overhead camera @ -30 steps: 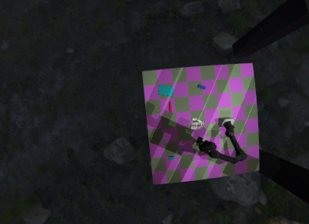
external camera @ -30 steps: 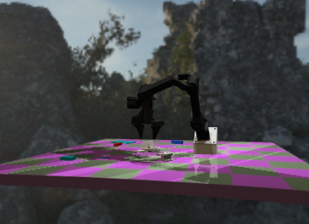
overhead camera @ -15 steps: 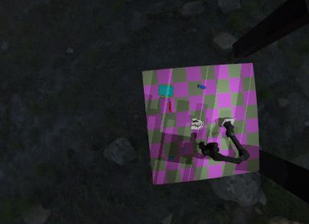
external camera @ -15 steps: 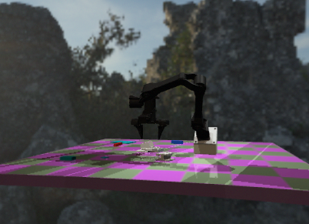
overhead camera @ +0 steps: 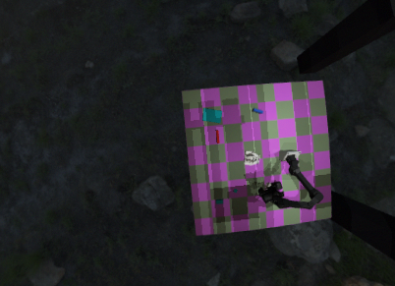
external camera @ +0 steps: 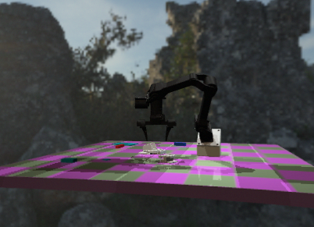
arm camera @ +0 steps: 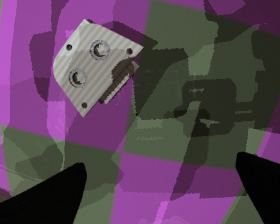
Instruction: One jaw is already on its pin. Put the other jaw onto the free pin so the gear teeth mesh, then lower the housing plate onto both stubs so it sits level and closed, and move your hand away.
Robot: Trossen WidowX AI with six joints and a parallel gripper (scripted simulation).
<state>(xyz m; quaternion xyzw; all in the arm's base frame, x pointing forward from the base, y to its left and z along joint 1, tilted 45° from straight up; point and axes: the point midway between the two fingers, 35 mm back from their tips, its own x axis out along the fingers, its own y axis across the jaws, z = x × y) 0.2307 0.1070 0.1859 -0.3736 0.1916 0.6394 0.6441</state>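
A light ribbed plate (arm camera: 68, 64) with two round ringed holes and several small dark holes shows in the upper left of the wrist view. A ribbed edge of another part (arm camera: 122, 86) shows beside its lower right side. The jaws and pins cannot be told apart. In the exterior view a pale tilted part (external camera: 150, 147) stands behind a lower, flatter grey part (external camera: 168, 158). The top view shows a pale cluster (overhead camera: 252, 158) on the table. My gripper (external camera: 156, 140) (arm camera: 161, 167) is wide open and empty, above the table, with the plate off to one side of the fingers.
A teal slab (overhead camera: 212, 115), a red bar (overhead camera: 217, 137) (external camera: 119, 146) and a blue bar (overhead camera: 257, 110) (external camera: 180, 143) lie on the checkered table (overhead camera: 285, 124). Smaller teal pieces (overhead camera: 219, 201) (external camera: 69, 160) lie near one side. The arm's base (external camera: 208, 150) stands right of the parts.
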